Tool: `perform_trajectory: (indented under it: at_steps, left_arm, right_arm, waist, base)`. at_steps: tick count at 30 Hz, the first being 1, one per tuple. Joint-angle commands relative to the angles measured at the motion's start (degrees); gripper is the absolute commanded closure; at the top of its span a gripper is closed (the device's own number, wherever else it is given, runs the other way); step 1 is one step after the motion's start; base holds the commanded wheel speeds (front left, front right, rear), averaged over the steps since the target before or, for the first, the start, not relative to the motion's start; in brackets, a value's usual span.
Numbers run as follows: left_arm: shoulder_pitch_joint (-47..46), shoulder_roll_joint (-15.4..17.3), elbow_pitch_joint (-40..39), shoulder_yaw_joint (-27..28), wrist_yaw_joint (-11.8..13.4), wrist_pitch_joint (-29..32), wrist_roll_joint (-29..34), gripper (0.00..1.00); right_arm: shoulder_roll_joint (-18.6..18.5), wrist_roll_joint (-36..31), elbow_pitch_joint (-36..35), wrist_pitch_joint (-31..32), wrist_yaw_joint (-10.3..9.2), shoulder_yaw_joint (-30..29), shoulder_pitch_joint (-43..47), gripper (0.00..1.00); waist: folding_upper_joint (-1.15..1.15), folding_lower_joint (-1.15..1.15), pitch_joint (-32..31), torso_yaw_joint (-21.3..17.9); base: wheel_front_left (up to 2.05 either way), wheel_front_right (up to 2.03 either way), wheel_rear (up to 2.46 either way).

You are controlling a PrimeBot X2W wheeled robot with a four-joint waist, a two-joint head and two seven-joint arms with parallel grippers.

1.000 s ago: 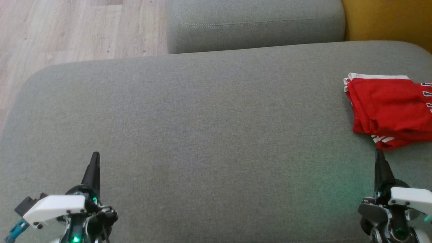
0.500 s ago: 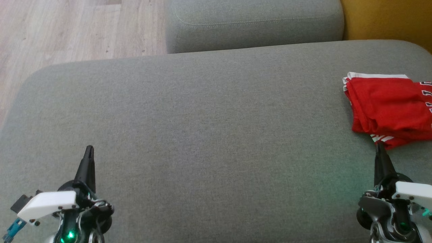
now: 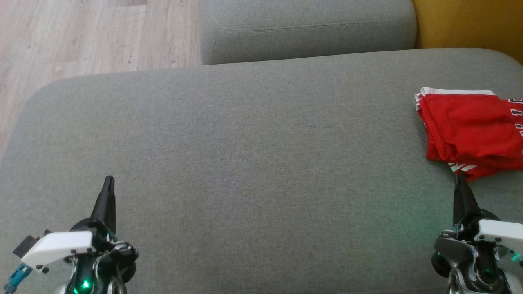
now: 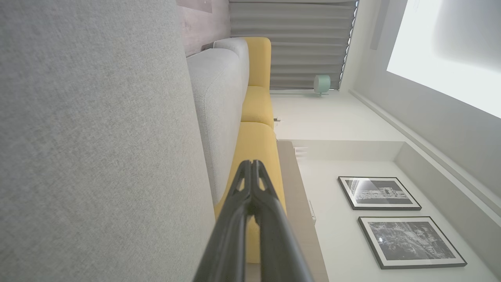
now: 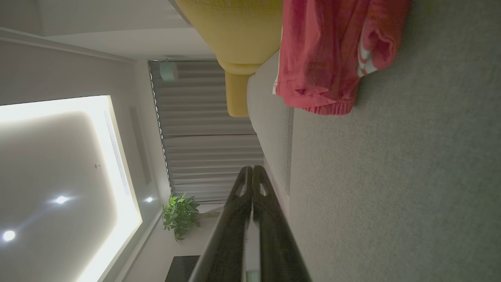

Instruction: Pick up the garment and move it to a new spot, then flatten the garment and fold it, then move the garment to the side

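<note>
Already folded garment (image 3: 466,126) near closed right hand (image 3: 458,177)

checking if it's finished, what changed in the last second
The left gripper and right gripper crept slightly forward, then stopped; the right tip now nears the folded red garment. Nothing grasped or released. Both stayed shut, garment unmoved on the grey cushion.

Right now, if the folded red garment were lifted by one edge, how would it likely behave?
The red garment would probably go floppy: its soft, uneven layers would likely unfold. It looks like thin, light cloth. Pushed across the woven grey cushion, it would probably bunch rather than slide.
</note>
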Motion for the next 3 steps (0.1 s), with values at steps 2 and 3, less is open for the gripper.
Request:
perform_trajectory:
  at_steps: [2,3]
  left_arm:
    - [-2.9,0.6,-1.5,2.2,-0.4,0.3,0.1,1.0]
    - [-2.9,0.6,-1.5,2.2,-0.4,0.3,0.1,1.0]
  right_arm:
    - [-0.6,0.4,-2.1,0.3,0.44,1.2,-2.7,1.0]
    - [-0.6,0.4,-2.1,0.3,0.44,1.2,-2.7,1.0]
  waist:
    - [0.0,0.0,0.0,0.0]
    - [0.0,0.0,0.0,0.0]
  base:
    - [0.0,0.0,0.0]
    - [0.0,0.0,0.0]
